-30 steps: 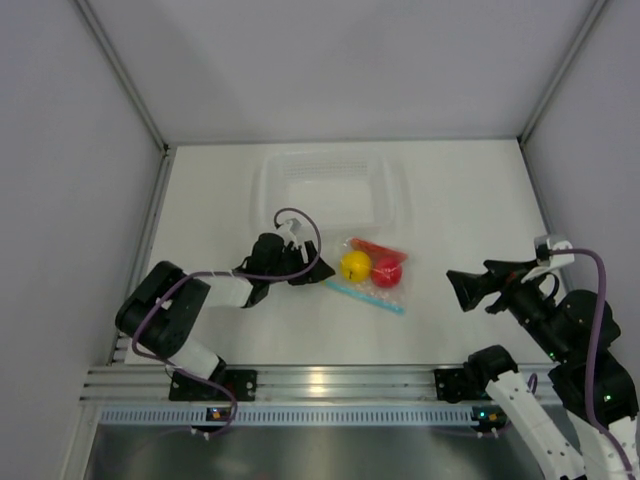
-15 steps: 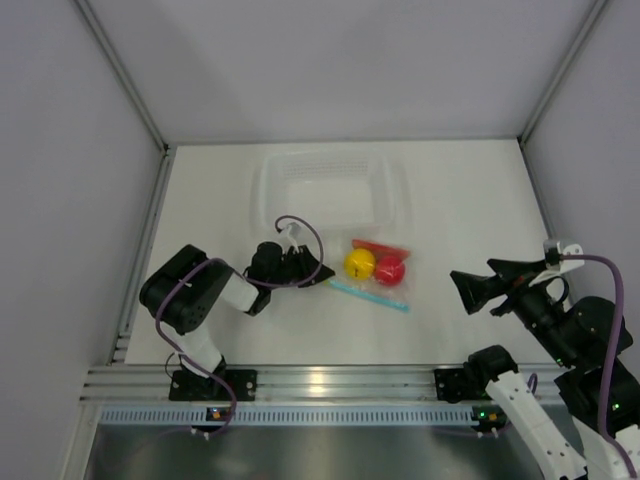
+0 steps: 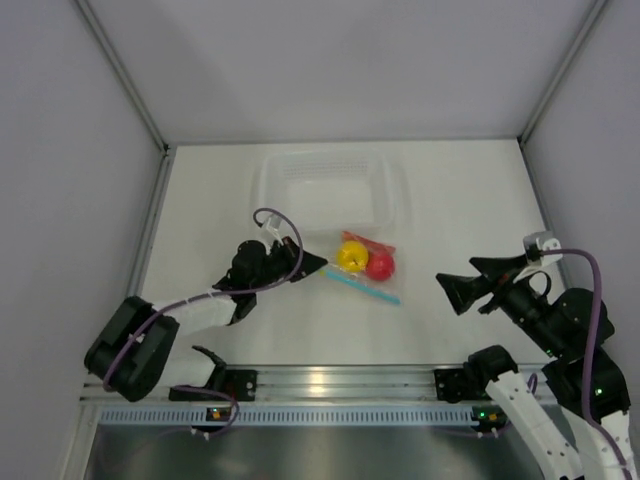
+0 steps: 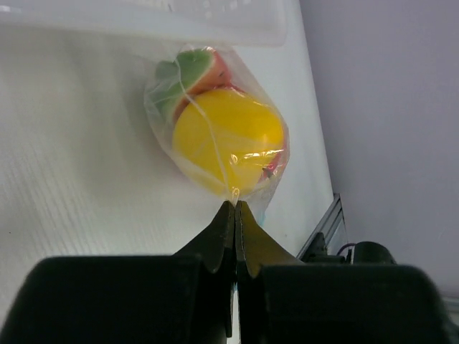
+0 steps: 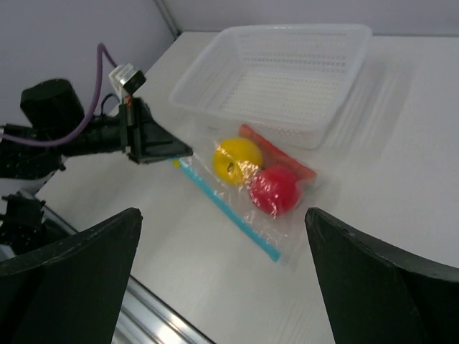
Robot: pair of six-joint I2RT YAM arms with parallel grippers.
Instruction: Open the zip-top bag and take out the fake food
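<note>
1. Left hand (image 4: 234, 206) clenched on a corner of the zip-top bag (image 3: 358, 279). Right hand (image 3: 452, 288) released, well apart to the right.
2. Bag lies on the surface (image 3: 215, 200), just near of the tray (image 3: 398, 200). Fake food (image 3: 351, 256) is inside; opening and removal are left.
3. Only the left wrist view shows the film pinched; the right wrist view shows the zip strip (image 5: 222, 208).

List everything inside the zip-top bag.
Inside the zip-top bag: a yellow round fruit, a red round fruit and a watermelon slice with green rind and red flesh alongside them. The fruits cover part of the watermelon slice; anything beneath them cannot be seen.
</note>
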